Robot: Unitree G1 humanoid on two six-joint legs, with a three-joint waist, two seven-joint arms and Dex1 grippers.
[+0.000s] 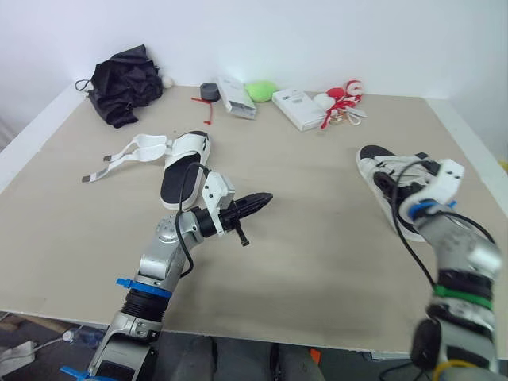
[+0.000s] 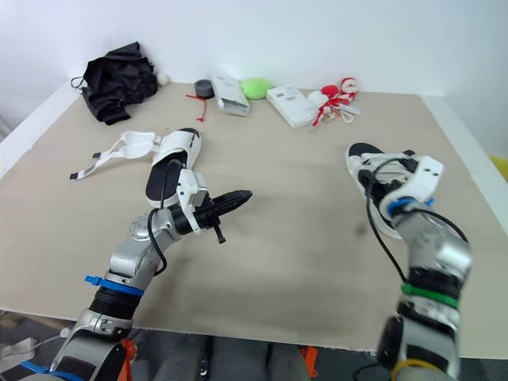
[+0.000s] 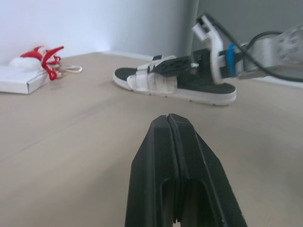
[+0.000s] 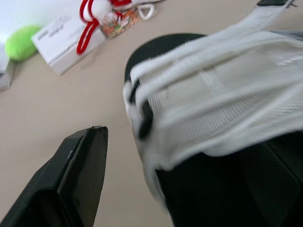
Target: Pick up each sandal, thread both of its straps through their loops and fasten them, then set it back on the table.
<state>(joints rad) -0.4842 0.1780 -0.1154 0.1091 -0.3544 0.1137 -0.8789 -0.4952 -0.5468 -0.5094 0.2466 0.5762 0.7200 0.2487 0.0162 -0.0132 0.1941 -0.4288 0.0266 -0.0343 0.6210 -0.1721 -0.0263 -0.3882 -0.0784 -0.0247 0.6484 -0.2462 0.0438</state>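
A white-strapped sandal with a black footbed (image 1: pixel 184 168) lies left of centre, its two straps (image 1: pixel 119 159) undone and trailing to the left. My left gripper (image 1: pixel 262 199) hovers over bare table just right of that sandal, shut and holding nothing. A second sandal (image 1: pixel 379 176) lies at the right with its white straps (image 4: pixel 222 90) across the footbed. My right gripper (image 1: pixel 394 184) is down at this sandal and open. One finger (image 4: pixel 83 177) stands beside the sandal's edge, clear of it. The other finger is hidden by the straps.
Along the back edge lie a black bundle of fabric (image 1: pixel 123 83), a dark tape roll (image 1: pixel 209 91), two white boxes (image 1: pixel 236 97) (image 1: pixel 295 108), a green object (image 1: pixel 260 90) and a red-and-white toy (image 1: pixel 341 99). The table's front edge (image 1: pixel 238 327) is close.
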